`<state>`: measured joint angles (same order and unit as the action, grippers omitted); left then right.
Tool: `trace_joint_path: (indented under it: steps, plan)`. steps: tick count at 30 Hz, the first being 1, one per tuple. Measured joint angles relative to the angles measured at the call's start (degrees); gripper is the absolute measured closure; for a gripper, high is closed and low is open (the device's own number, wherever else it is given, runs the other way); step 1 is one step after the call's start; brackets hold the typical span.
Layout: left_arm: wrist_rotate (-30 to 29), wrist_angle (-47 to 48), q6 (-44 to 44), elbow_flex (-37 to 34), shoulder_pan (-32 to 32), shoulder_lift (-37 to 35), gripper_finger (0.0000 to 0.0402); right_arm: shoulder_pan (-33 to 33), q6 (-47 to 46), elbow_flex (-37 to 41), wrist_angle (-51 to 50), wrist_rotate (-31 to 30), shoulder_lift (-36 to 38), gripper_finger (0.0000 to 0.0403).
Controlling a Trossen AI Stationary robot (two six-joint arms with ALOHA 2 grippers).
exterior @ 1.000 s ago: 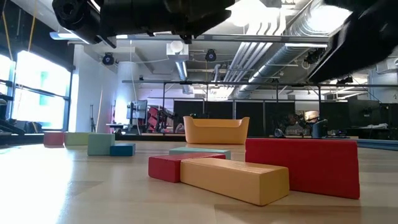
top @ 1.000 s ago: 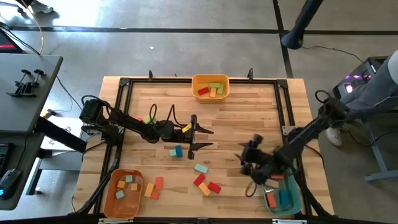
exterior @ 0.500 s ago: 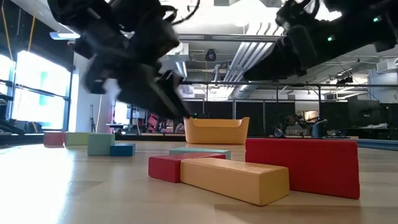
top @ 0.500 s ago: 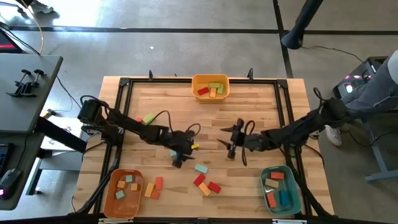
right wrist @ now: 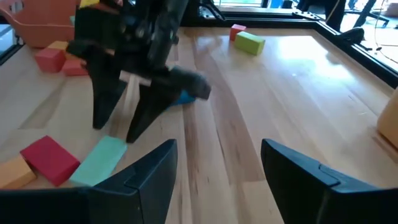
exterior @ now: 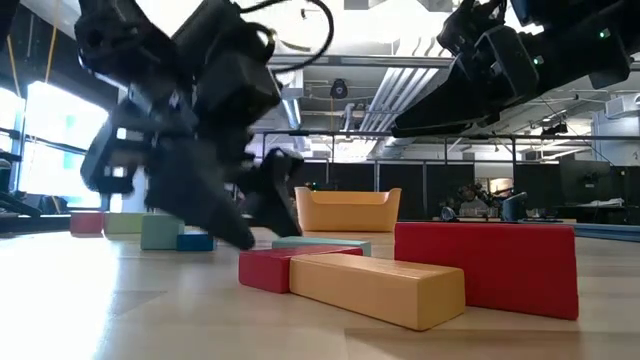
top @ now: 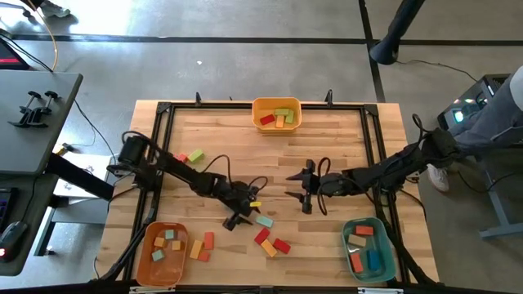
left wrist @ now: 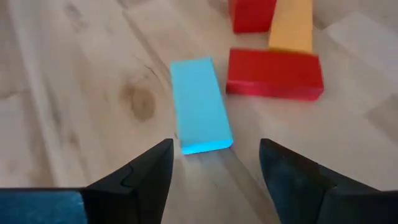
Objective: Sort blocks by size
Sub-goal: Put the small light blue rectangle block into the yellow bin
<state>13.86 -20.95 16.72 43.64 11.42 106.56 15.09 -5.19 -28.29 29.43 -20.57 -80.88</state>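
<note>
My left gripper is open and tipped down over the table's middle, low over the wood. Its fingers stand just short of the near end of a teal block that lies flat, and they touch nothing. Beyond it lie two red blocks and an orange block. My right gripper hangs open and empty right of centre, pointing at the left gripper. A small blue block lies behind the left fingers.
A yellow bin holding blocks stands at the far edge. An orange bin sits near left, a teal bin near right. Loose green and red blocks lie far left, and orange and red ones beside the orange bin.
My left gripper has come down and toward the table's near edge, tipping its fingers downward just short of the teal block's end. My right gripper swung from beside the teal bin toward the table's middle, turned level, then kept still. No block has moved.
</note>
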Motion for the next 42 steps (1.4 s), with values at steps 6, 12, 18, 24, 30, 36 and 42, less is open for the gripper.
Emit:
trace_joint_path:
  steps: [6, 12, 18, 24, 30, 36, 42]
  plan:
    - [5.4, -11.3, 1.8, 0.0, -1.2, 6.7, 0.0159, 0.0, -0.3, 0.0, -0.2, -0.2, 0.0, 0.0176]
    - [12.6, -16.4, 1.5, 0.1, -3.8, 10.0, 0.0170, 0.0, -0.3, 0.0, -0.4, -0.3, 0.0, 0.0175]
    - [14.3, -17.8, 1.6, 0.1, -5.1, 10.9, 0.0211, 0.0, -0.4, 0.0, -0.5, -0.3, 0.0, 0.0175]
    - [12.9, -18.0, -1.7, 0.1, -5.4, 10.7, 0.0281, 1.6, -2.5, 0.0, -3.8, 0.5, 0.5, 0.0175]
    - [7.2, -15.2, -8.7, 0.1, -4.5, 8.4, 0.0312, 5.5, -8.3, 0.0, -14.0, 1.0, 3.4, 0.0175]
    - [-13.0, -6.7, -10.3, 0.0, -4.8, -0.9, 0.0312, 7.2, -9.8, 0.0, -17.4, -4.8, 3.5, 0.0175]
    - [-40.5, 1.5, -4.0, 4.1, -5.7, -11.3, 0.0308, 7.2, -7.7, 0.0, -18.1, -6.0, 3.3, 0.0175]
